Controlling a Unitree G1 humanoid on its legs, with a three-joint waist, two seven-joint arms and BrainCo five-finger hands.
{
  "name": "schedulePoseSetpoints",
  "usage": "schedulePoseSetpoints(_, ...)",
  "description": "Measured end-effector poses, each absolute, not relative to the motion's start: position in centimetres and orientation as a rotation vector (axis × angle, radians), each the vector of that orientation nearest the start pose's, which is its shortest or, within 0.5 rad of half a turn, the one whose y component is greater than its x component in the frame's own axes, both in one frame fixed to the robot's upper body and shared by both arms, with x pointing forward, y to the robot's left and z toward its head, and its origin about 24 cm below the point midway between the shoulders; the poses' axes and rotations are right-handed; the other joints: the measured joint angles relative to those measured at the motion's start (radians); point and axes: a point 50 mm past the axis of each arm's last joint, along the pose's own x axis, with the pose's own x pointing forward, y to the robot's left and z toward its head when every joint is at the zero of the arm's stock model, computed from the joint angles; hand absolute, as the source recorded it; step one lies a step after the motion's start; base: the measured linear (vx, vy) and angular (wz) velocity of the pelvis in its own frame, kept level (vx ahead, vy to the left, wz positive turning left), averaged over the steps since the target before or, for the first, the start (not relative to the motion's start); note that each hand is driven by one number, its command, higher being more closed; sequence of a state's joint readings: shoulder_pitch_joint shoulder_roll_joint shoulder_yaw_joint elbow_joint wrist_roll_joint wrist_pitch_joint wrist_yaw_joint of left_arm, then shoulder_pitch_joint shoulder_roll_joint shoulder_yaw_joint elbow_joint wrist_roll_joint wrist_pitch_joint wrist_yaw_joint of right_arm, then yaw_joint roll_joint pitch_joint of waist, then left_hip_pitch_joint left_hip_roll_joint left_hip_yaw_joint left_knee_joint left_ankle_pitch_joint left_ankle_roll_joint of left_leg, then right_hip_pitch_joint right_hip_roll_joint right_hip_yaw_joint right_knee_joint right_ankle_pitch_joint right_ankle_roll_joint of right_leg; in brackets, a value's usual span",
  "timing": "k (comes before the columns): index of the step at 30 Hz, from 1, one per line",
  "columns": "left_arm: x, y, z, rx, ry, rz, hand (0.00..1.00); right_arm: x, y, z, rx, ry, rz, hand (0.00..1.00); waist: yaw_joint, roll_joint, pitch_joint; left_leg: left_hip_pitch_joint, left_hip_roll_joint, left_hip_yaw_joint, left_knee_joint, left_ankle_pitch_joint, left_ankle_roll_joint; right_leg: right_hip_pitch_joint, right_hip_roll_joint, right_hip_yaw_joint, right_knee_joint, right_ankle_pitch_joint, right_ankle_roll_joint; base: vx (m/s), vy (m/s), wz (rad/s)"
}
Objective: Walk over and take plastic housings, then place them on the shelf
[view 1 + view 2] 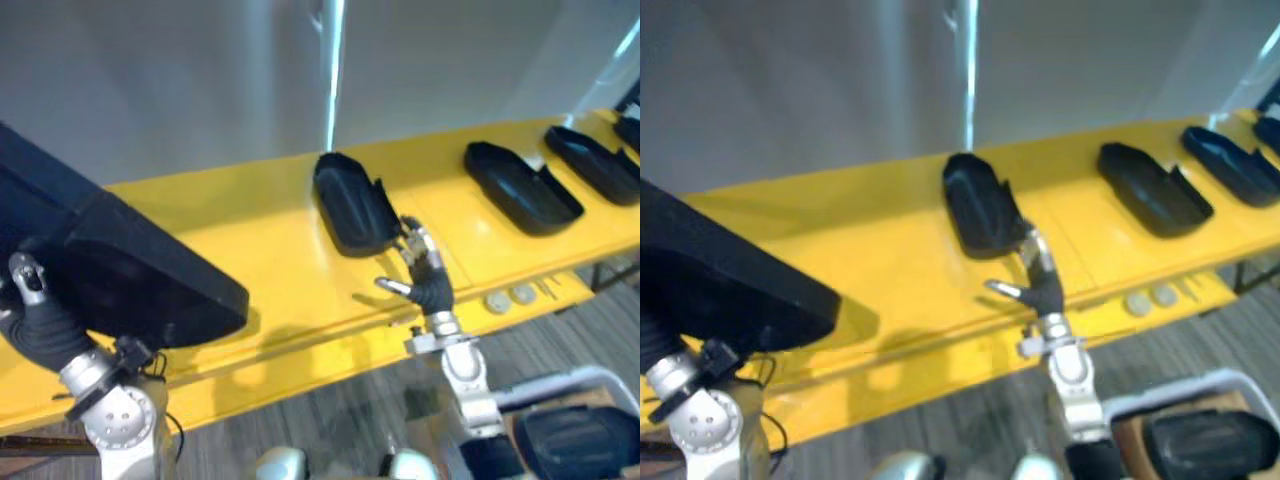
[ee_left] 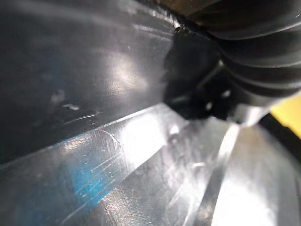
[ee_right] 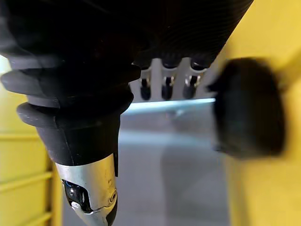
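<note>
Nearest, lower left: left hand (image 1: 38, 325) against underside of big black housing (image 1: 130, 265); fingers closed, holding it. Right hand (image 1: 428, 280) at front edge of yellow worktop (image 1: 270, 250), fingers (image 1: 415, 240) straight, holding nothing, tips just short of near right corner of middle housing (image 1: 352, 205). Glossy black oblong shell, hollow side up, long axis near-to-far, leaning left. Farther right: second housing (image 1: 522, 188), third housing (image 1: 595, 165).

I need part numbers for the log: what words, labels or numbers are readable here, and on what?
No text is readable.
Yellow shelf: small marks beside two round discs on its front edge, too blurred to read.
Black housings: no label or number visible.
</note>
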State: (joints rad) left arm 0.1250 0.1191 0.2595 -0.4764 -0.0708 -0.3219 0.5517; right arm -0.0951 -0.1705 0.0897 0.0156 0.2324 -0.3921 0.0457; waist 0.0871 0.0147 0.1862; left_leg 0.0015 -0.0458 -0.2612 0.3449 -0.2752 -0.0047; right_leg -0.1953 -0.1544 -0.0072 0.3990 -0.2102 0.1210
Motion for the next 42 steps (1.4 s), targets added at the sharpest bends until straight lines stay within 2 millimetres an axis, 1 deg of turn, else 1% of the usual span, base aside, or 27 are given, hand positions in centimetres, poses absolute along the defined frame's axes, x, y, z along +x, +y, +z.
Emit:
schedulePoseSetpoints(1,18.6,24.3,15.1,-0.024,-0.694,0.741,1.0,26.3,-15.6,10.4,0.095,-0.474,0.144,0.0,-0.015,-0.024,-0.014,0.007,-0.01,-0.033,0.013,-0.023,-0.039,0.005,-0.007,0.029,-0.065,0.096,0.001,0.26,-0.381,1.07)
schedulePoseSetpoints(2,18.6,24.3,14.9,-0.02,-0.683,0.742,1.0,26.3,-15.6,10.5,0.099,-0.479,0.148,0.0,-0.016,-0.045,-0.023,0.012,-0.017,-0.035,0.014,-0.033,-0.055,0.008,-0.019,0.032,-0.084,0.177,-0.006,0.32,-0.508,1.12)
schedulePoseSetpoints(3,18.5,24.2,14.3,-0.033,-0.649,0.758,1.0,26.6,-15.5,11.0,0.09,-0.493,0.178,0.0,-0.012,-0.035,-0.033,0.017,0.006,-0.043,0.018,-0.052,-0.082,0.032,-0.015,-0.001,-0.091,0.14,0.024,0.26,-0.424,0.77)
schedulePoseSetpoints(4,18.3,24.0,13.5,-0.052,-0.605,0.775,1.0,26.9,-15.6,11.6,0.088,-0.513,0.205,0.0,-0.01,0.009,-0.044,0.015,0.058,-0.056,0.016,-0.047,-0.096,0.074,0.022,-0.055,-0.142,0.156,0.002,0.28,-0.455,0.67)
schedulePoseSetpoints(5,18.2,23.9,13.3,-0.051,-0.595,0.778,1.0,27.0,-15.4,11.9,0.088,-0.523,0.216,0.0,-0.009,0.025,-0.047,0.016,0.077,-0.056,0.006,-0.04,-0.107,0.089,0.036,-0.074,-0.161,0.161,-0.007,0.2,-0.316,0.62)
schedulePoseSetpoints(6,18.1,23.9,13.1,-0.056,-0.583,0.781,1.0,27.3,-15.3,12.5,0.082,-0.543,0.231,0.0,-0.003,0.041,-0.055,0.019,0.1,-0.051,-0.015,-0.019,-0.135,0.104,0.053,-0.101,-0.175,0.162,-0.019,0.13,-0.226,0.41)
schedulePoseSetpoints(7,18.2,23.8,13.0,-0.062,-0.581,0.784,1.0,27.4,-15.2,12.7,0.08,-0.551,0.238,0.0,0.0,0.044,-0.056,0.024,0.106,-0.044,-0.027,-0.005,-0.143,0.113,0.056,-0.111,-0.179,0.16,-0.026,0.12,-0.24,0.45)
schedulePoseSetpoints(8,18.2,23.6,12.9,-0.078,-0.575,0.786,1.0,27.5,-14.9,13.0,0.076,-0.562,0.242,0.0,0.007,0.046,-0.056,0.036,0.118,0.006,-0.04,0.022,-0.139,0.142,0.055,-0.135,-0.189,0.155,-0.033,0.13,-0.245,0.56)
schedulePoseSetpoints(9,18.2,23.4,12.8,-0.089,-0.57,0.78,1.0,27.3,-14.4,13.3,0.065,-0.576,0.253,0.0,0.004,0.048,-0.056,0.033,0.13,0.086,-0.042,0.044,-0.124,0.178,0.046,-0.175,-0.211,0.154,-0.036,0.12,-0.214,0.66)
schedulePoseSetpoints(10,18.3,23.3,12.8,-0.093,-0.571,0.771,1.0,27.1,-14.1,13.5,0.053,-0.587,0.257,0.0,-0.002,0.048,-0.056,0.032,0.134,0.133,-0.044,0.052,-0.114,0.198,0.04,-0.197,-0.226,0.154,-0.036,0.08,-0.112,1.03)
schedulePoseSetpoints(11,18.4,22.9,12.9,-0.1,-0.576,0.746,1.0,26.7,-13.8,14.0,0.04,-0.615,0.256,0.0,-0.019,0.049,-0.056,0.032,0.141,0.216,-0.06,0.065,-0.095,0.236,0.029,-0.251,-0.258,0.154,-0.035,0.05,-0.067,1.2)
schedulePoseSetpoints(12,18.5,22.5,13.2,-0.103,-0.585,0.714,1.0,26.3,-13.4,14.7,0.026,-0.648,0.246,0.0,-0.024,0.054,-0.061,0.038,0.143,0.263,-0.096,0.071,-0.086,0.258,0.025,-0.295,-0.279,0.156,-0.033,0.04,-0.046,1.19)
schedulePoseSetpoints(14,18.7,22.1,13.4,-0.102,-0.597,0.679,1.0,26.0,-13.1,15.4,-0.008,-0.693,0.202,0.0,-0.014,0.055,-0.062,0.051,0.138,0.254,-0.165,0.084,-0.083,0.27,0.024,-0.328,-0.305,0.164,-0.029,0.0,0.003,0.72)
schedulePoseSetpoints(17,18.6,22.5,13.7,-0.027,-0.605,0.678,1.0,25.8,-13.2,16.2,-0.033,-0.735,0.106,0.0,0.006,0.04,-0.064,0.059,0.112,0.243,-0.204,0.119,-0.074,0.295,0.004,-0.35,-0.352,0.186,-0.017,-0.02,0.049,0.3)
schedulePoseSetpoints(18,18.6,22.9,14.0,0.03,-0.606,0.677,1.0,25.6,-13.7,16.6,-0.026,-0.753,0.063,0.0,0.006,0.039,-0.064,0.066,0.107,0.243,-0.207,0.12,-0.074,0.306,0.001,-0.35,-0.362,0.191,-0.012,-0.02,0.074,0.04)
schedulePoseSetpoints(19,18.4,23.8,14.5,0.12,-0.612,0.672,1.0,25.2,-15.3,17.7,-0.014,-0.804,-0.041,0.0,0.001,0.039,-0.064,0.076,0.103,0.246,-0.211,0.121,-0.073,0.319,-0.002,-0.35,-0.372,0.195,-0.011,-0.01,0.05,-0.02)
schedulePoseSetpoints(21,18.2,24.9,15.2,0.227,-0.609,0.668,1.0,24.5,-17.2,18.8,-0.009,-0.858,-0.143,0.0,-0.003,0.034,-0.066,0.085,0.102,0.257,-0.227,0.129,-0.073,0.321,-0.002,-0.344,-0.382,0.204,-0.012,-0.02,0.025,-0.1)
schedulePoseSetpoints(22,18.0,25.8,15.5,0.311,-0.591,0.664,1.0,23.7,-18.7,19.4,-0.028,-0.893,-0.212,0.0,-0.013,0.03,-0.069,0.087,0.102,0.262,-0.24,0.135,-0.073,0.32,-0.001,-0.343,-0.394,0.211,-0.014,-0.03,0.01,-0.13)
schedulePoseSetpoints(23,17.9,26.3,15.6,0.346,-0.575,0.662,1.0,23.3,-19.3,19.6,-0.041,-0.905,-0.24,0.0,-0.017,0.029,-0.07,0.089,0.103,0.268,-0.244,0.138,-0.072,0.318,0.0,-0.341,-0.397,0.214,-0.015,-0.03,-0.003,-0.17)
schedulePoseSetpoints(25,17.9,28.0,15.3,0.452,-0.464,0.613,1.0,21.7,-22.0,19.6,-0.112,-0.906,-0.358,0.0,-0.034,0.03,-0.075,0.114,0.106,0.299,-0.279,0.149,-0.073,0.318,0.006,-0.318,-0.418,0.228,-0.017,-0.02,-0.003,-0.32)
schedulePoseSetpoints(26,18.0,28.1,15.3,0.462,-0.45,0.603,1.0,21.6,-22.2,19.6,-0.119,-0.903,-0.373,0.0,-0.036,0.03,-0.075,0.117,0.107,0.304,-0.283,0.149,-0.073,0.319,0.007,-0.314,-0.421,0.23,-0.017,-0.02,0.003,-0.35)
schedulePoseSetpoints(30,19.4,30.0,13.6,0.546,-0.26,0.496,1.0,19.6,-26.0,18.4,-0.214,-0.816,-0.59,0.0,-0.073,0.029,-0.096,0.121,0.108,0.344,-0.307,0.151,-0.071,0.314,0.015,-0.281,-0.461,0.256,-0.016,-0.03,0.011,-0.25)
schedulePoseSetpoints(32,20.2,31.1,12.8,0.549,-0.17,0.491,1.0,18.8,-27.6,17.7,-0.171,-0.761,-0.648,0.0,-0.08,0.031,-0.103,0.121,0.11,0.369,-0.311,0.151,-0.071,0.297,0.018,-0.257,-0.461,0.263,-0.016,0.01,0.024,-0.31)
schedulePoseSetpoints(34,21.2,32.4,11.6,0.539,-0.07,0.491,1.0,18.4,-29.0,16.5,-0.109,-0.697,-0.692,0.0,-0.102,0.031,-0.106,0.123,0.11,0.385,-0.311,0.151,-0.071,0.284,0.019,-0.236,-0.459,0.267,-0.017,0.01,0.026,-0.28)
schedulePoseSetpoints(36,22.1,33.8,10.0,0.519,0.062,0.49,1.0,17.8,-30.8,14.1,-0.048,-0.574,-0.779,0.0,-0.122,0.032,-0.108,0.124,0.11,0.422,-0.313,0.151,-0.071,0.261,0.02,-0.205,-0.455,0.274,-0.016,0.0,0.03,-0.38)
schedulePoseSetpoints(39,23.1,33.9,8.1,0.481,0.177,0.461,1.0,16.5,-32.6,11.4,-0.058,-0.454,-0.92,0.0,-0.141,0.034,-0.107,0.14,0.108,0.458,-0.323,0.151,-0.071,0.254,0.02,-0.173,-0.455,0.279,-0.014,-0.01,0.025,-0.35)
schedulePoseSetpoints(42,24.5,33.9,6.4,0.424,0.294,0.42,1.0,15.0,-33.8,10.6,-0.121,-0.441,-1.024,0.0,-0.171,0.04,-0.102,0.157,0.105,0.488,-0.332,0.15,-0.071,0.247,0.021,-0.141,-0.442,0.28,-0.013,-0.04,0.017,-0.28)
